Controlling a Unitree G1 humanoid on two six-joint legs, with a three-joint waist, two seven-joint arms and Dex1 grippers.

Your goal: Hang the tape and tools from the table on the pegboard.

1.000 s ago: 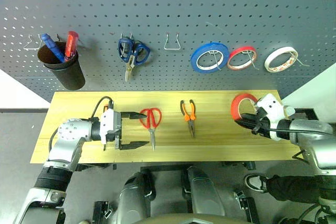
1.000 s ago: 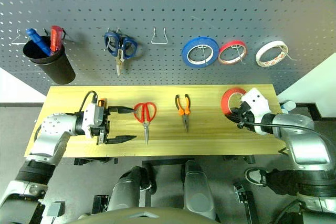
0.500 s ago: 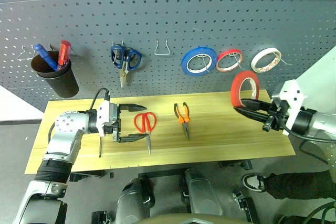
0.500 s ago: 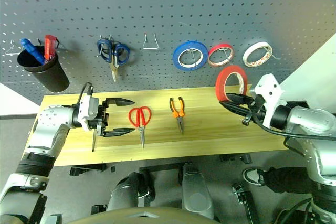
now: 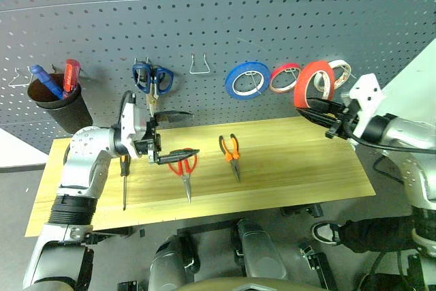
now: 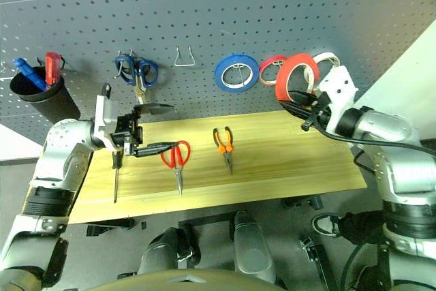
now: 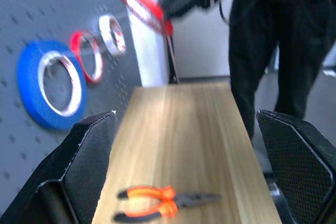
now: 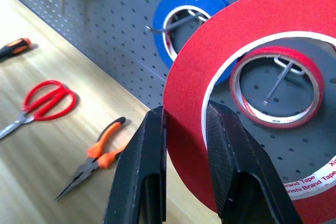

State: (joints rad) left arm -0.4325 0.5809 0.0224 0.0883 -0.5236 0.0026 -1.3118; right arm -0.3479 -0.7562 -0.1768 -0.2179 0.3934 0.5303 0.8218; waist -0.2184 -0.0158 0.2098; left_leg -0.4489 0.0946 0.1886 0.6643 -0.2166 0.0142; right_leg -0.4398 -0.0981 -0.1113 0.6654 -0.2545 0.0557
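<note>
My right gripper (image 5: 315, 108) is clamping the red roll of tape (image 5: 314, 83) by its rim, one finger inside the ring and one outside, and holding it upright in the air just in front of the pegboard (image 5: 218, 39) — near the hooks where a blue roll (image 5: 247, 79), a thinner red roll (image 5: 283, 77) and a white roll (image 5: 340, 73) are hanging. In the right wrist view the held roll is overlapping the thinner red roll on its wire hook.

My left gripper (image 5: 174, 134) is standing fully open with nothing between its fingers, hovering above the left part of the worktop (image 5: 293, 168) and pointing along it toward the right. The red-handled scissors (image 5: 182, 168) are lying flat on the wood just below its lower finger. The orange-and-black pliers (image 5: 230, 154) are lying near the middle of the worktop, tips toward the front edge, and the slim screwdriver (image 5: 125, 180) is lying at the left — partly behind my left forearm.

On the pegboard, blue-handled scissors (image 5: 151, 80) are hanging left of an empty wire hook (image 5: 199, 65), and a black cup (image 5: 60, 103) at the far left is holding a blue-handled and a red-handled tool.
</note>
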